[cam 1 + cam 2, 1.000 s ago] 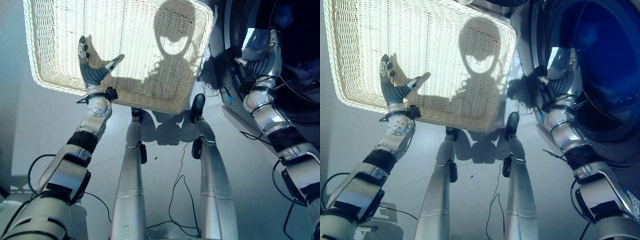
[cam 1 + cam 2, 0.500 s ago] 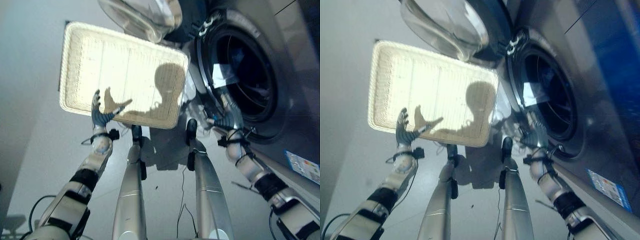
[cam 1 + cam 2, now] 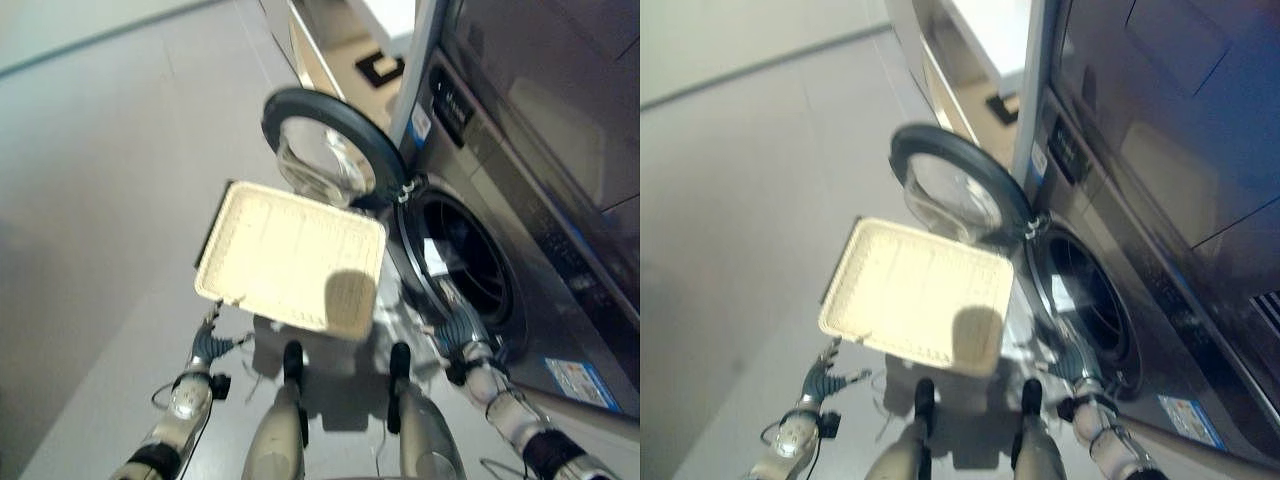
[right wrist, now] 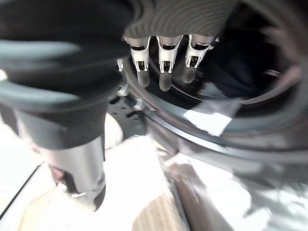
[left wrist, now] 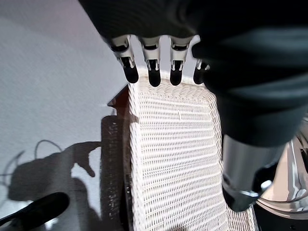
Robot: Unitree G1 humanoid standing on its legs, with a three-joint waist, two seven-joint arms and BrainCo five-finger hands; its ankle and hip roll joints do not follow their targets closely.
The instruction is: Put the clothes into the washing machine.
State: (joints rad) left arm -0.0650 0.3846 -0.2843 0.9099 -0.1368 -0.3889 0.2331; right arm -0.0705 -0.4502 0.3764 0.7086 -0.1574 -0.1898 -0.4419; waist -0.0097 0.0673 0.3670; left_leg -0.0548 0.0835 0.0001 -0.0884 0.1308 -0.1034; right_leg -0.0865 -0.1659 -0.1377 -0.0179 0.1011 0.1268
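A white woven basket lies flat on a dark stand, and nothing shows inside it. At about two o'clock from the basket stands the washing machine, with its round door swung wide open and hanging over the basket's far edge at twelve o'clock. The drum opening is dark; inside it, in the right wrist view, there seems to be dark blue cloth, though the blur makes that uncertain. A pale patch sits on the inner rim of the opening and could be light or fabric.

The left hand is held above the floor at about seven o'clock from the basket, just off its near corner and not touching it. Its fingers are straight and slightly spread, the thumb standing apart, with nothing in them.

The right hand is at the lower edge of the drum opening, at about four o'clock from the basket. Its fingers reach out straight side by side towards the rim, the thumb hangs clear of them, and they hold nothing.
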